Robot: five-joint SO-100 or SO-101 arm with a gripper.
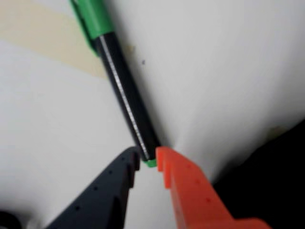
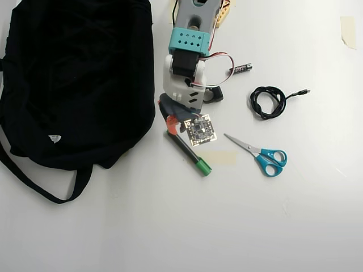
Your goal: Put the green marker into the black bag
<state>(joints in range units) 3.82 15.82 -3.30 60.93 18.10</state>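
The marker [image 2: 189, 152] lies slantwise near the middle of the tabletop [image 2: 170, 226], cap toward the near edge. Its small green end is at the tips of the gripper [image 1: 148, 161], whose black and orange fingers are nearly shut; whether they grip it I cannot tell. A strip of tape [image 2: 220, 157] lies just beside the cap, scissors [image 2: 260, 153] further right, with a coiled cable [image 2: 269, 102] and a battery [image 2: 241, 68] beyond. The bag [image 2: 74, 79] fills the left side, just beside the gripper; its contents are hidden.
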